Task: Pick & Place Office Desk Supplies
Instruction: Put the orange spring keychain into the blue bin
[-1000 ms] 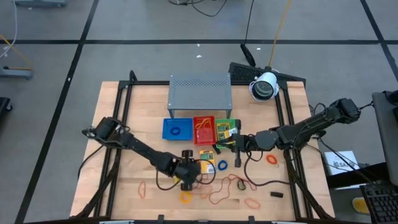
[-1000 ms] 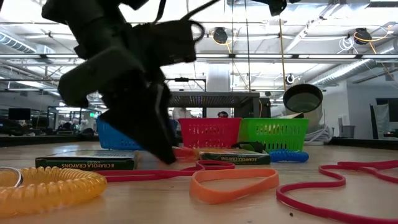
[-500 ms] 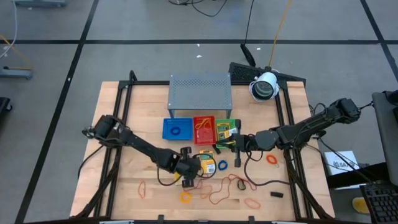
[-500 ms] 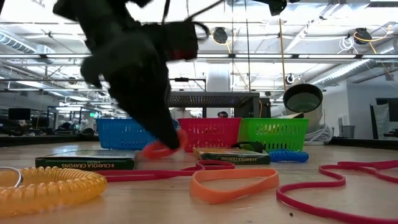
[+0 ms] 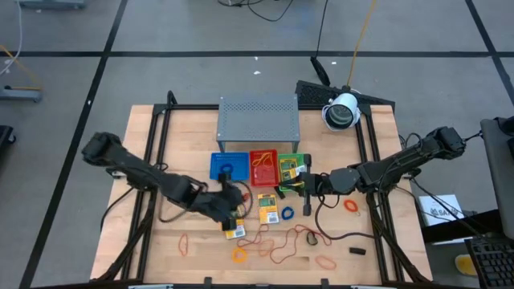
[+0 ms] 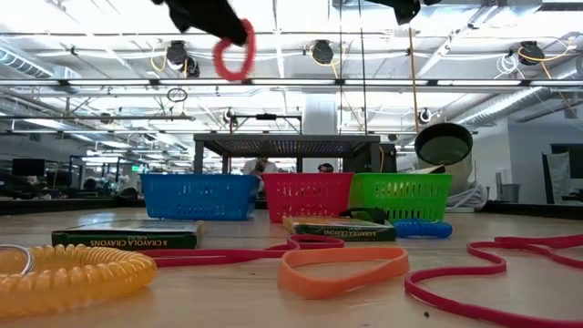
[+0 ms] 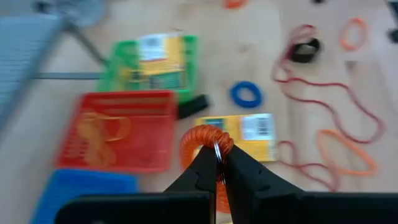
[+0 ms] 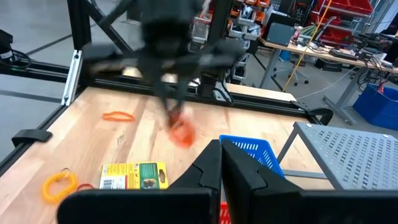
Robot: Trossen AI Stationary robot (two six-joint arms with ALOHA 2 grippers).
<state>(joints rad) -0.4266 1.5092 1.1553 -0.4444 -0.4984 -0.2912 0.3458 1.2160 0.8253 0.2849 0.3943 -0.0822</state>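
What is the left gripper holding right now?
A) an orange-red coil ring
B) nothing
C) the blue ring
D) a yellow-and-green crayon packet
A: the left wrist view shows the left gripper shut on the orange-red coil ring, and the low view shows the ring lifted high above the table.

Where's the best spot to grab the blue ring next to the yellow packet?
Pinch one side of the blue ring, with one finger in the hole and one outside, coming straight down. It lies flat, touching nothing, so the band is free all round.
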